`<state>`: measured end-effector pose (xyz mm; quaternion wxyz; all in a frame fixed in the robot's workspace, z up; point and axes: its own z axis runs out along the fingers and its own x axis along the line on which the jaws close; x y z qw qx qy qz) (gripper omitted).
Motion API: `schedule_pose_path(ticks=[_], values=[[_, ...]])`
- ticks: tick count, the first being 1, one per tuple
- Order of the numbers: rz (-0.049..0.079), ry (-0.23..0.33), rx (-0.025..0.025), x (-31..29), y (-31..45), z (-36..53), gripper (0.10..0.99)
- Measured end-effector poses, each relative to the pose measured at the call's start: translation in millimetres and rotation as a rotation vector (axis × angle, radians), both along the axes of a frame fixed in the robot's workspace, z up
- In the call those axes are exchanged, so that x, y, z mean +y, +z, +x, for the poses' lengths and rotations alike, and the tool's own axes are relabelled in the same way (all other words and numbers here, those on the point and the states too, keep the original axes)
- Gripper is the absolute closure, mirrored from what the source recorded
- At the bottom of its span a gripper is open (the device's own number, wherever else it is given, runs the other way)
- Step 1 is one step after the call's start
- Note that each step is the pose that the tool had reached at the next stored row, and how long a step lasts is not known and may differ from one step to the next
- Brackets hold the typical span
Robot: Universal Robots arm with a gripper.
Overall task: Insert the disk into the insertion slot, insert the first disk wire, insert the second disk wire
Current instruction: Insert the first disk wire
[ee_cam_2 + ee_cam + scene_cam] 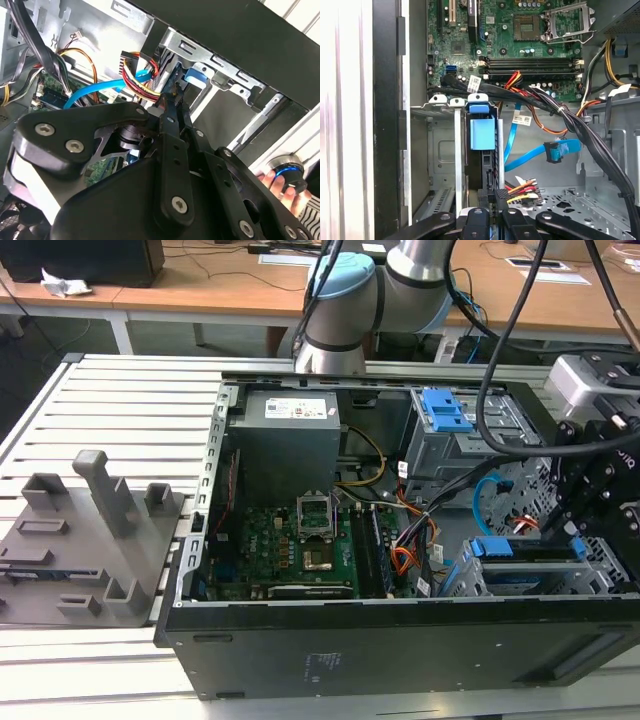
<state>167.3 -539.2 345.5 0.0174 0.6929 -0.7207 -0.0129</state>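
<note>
Beside the seated disk (pixel 482 132), fingers (pixel 170 135) seemingly pinch a black wire plug (pixel 501 194); white tag (pixel 522 119) illegible.

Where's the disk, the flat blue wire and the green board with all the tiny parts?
the disk (pixel 482 134): first wrist view, on its blue caddy front.
the flat blue wire (pixel 556 151): first wrist view, on its plug end.
the green board (pixel 492 42): first wrist view, on a green patch.
</note>
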Motion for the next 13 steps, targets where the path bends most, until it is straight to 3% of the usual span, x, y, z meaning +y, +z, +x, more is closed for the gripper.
schedule_pose_path(ticks=[4, 9, 13], values=[[0.004, -0.015, -0.0001, 0.0, -0.7, -1.4, 0.922], [0.020, -0.015, 0.0001, 0.0, -6.0, -1.5, 0.922], [0.019, -0.015, 0.0001, -0.5, -9.1, -1.4, 0.922]])
